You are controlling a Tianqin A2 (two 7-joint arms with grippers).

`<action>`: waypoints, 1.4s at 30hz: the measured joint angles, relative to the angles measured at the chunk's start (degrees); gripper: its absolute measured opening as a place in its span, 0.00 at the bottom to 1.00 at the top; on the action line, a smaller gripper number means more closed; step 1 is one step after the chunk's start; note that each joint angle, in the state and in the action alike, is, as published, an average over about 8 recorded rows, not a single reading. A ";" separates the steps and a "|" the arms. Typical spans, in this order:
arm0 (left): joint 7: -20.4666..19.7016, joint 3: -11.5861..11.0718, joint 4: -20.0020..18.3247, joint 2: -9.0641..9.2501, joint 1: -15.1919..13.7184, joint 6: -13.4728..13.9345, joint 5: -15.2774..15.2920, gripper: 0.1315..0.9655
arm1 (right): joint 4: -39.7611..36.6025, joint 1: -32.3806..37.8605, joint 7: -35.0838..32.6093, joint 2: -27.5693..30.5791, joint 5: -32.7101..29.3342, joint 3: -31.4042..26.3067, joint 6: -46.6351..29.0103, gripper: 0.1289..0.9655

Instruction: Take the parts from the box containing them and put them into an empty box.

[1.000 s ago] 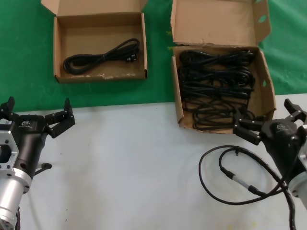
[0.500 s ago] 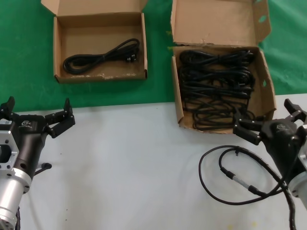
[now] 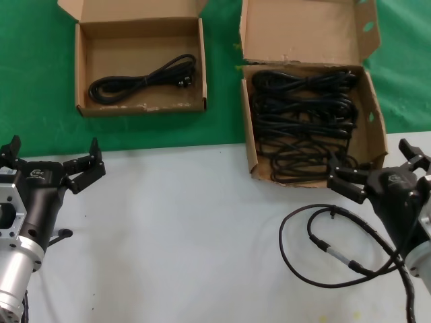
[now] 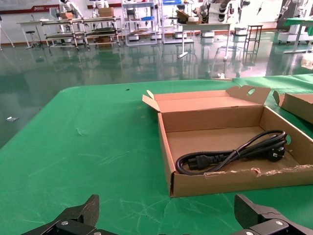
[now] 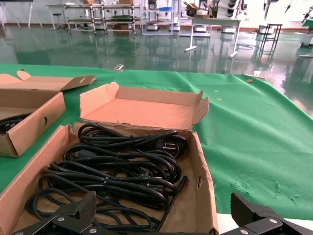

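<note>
Ahead of the left gripper [image 3: 50, 161]: smaller box [image 3: 81, 74] containing one cord [image 3: 141, 79]. Ahead of the right gripper [image 3: 377, 169]: larger box [image 3: 374, 118] containing cords [image 3: 303, 121]. Loose cable [image 3: 323, 249] just left of it.

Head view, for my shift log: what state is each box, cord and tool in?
Bigger box: lid open, holds a pile of cords.
Smaller box: lid open, holds one cord.
Loose cable: looped on the table.
Left tool: open, empty.
Right tool: open, empty.

I can't count the tangled power cords [image 3: 303, 128] in the bigger box [image 3: 374, 145], whose near corner my right gripper [image 3: 377, 168] hides.
</note>
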 joint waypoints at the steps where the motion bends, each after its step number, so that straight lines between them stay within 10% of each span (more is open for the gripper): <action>1: 0.00 0.00 0.00 0.00 0.00 0.00 0.00 1.00 | 0.00 0.00 0.00 0.00 0.00 0.00 0.00 1.00; 42: 0.00 0.00 0.00 0.00 0.00 0.00 0.00 1.00 | 0.00 0.00 0.00 0.00 0.00 0.00 0.00 1.00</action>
